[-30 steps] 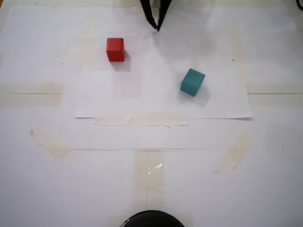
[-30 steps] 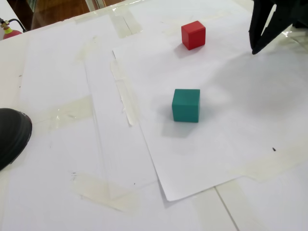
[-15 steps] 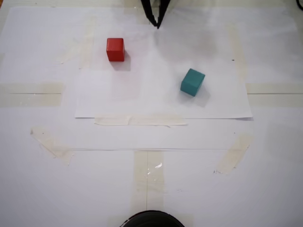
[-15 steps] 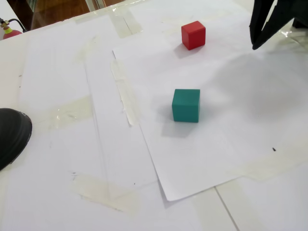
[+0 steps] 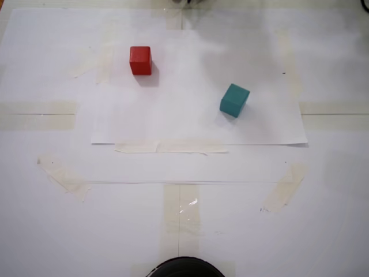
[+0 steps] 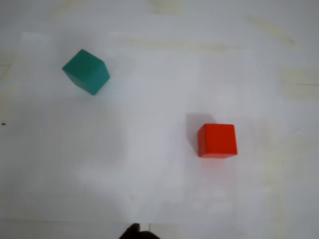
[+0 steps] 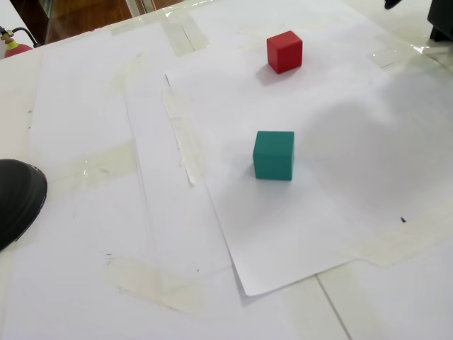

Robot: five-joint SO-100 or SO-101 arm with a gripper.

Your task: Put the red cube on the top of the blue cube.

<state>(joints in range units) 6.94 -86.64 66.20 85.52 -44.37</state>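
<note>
— What's on the bench [image 5: 46, 231] from where you stand?

— Sheets of white paper [image 5: 196, 124], taped down with pale masking tape [image 5: 170, 148]. In a fixed view the red cube [image 5: 140, 60] sits on the left of the top sheet, matte and plain-faced, square to the paper's edges. Well apart to its right is the blue cube [image 5: 234, 100], really a teal, same size, turned at an angle.

— And from the wrist camera?

— There the sides swap: the teal one [image 6: 86, 71] is upper left, the red one [image 6: 217, 141] lower right, both flat on the paper, neither touching anything.

— The pincer?

— Only a dark tip [image 6: 135, 232] pokes in at the bottom edge of the wrist view. It holds nothing and touches neither cube; how far open it stands, I can't tell.

— Anything else?

— A rounded black object [image 7: 18, 198] at the bench's edge.
</note>
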